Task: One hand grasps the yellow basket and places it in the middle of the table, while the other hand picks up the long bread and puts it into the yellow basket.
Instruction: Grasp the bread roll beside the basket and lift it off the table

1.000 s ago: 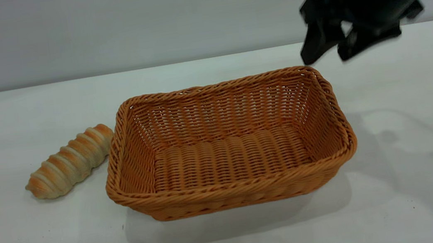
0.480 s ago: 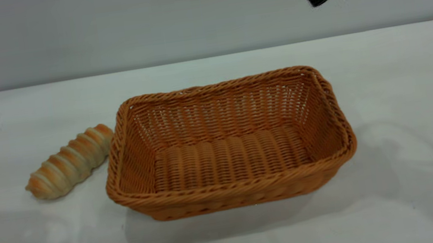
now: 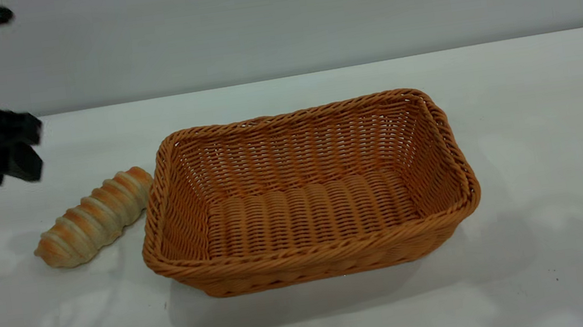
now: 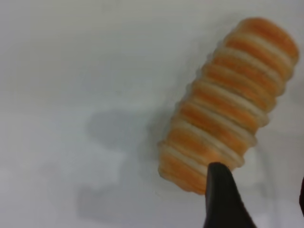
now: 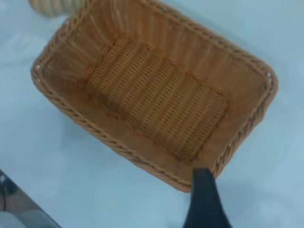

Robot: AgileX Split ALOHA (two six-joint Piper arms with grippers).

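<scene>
The yellow basket (image 3: 304, 263) stands empty at the middle of the white table (image 3: 544, 113). The long bread (image 3: 93, 219) lies on the table against the basket's left end. My left gripper (image 3: 16, 166) hovers above the table, up and to the left of the bread, open and empty. In the left wrist view the bread (image 4: 228, 99) lies just beyond the left gripper (image 4: 262, 204), with one finger (image 4: 222, 199) over the bread's near end. My right gripper (image 5: 256, 209) is out of the exterior view; it is high above the basket (image 5: 109, 142), open and empty.
A plain grey wall runs behind the table's far edge. The bread's end (image 5: 50, 5) shows past the basket's far corner in the right wrist view. Bare table lies to the right of the basket and in front of it.
The right arm rose up and out of the exterior view. The left arm came in from the left edge and moved right, toward the bread. Basket and bread have not moved.
</scene>
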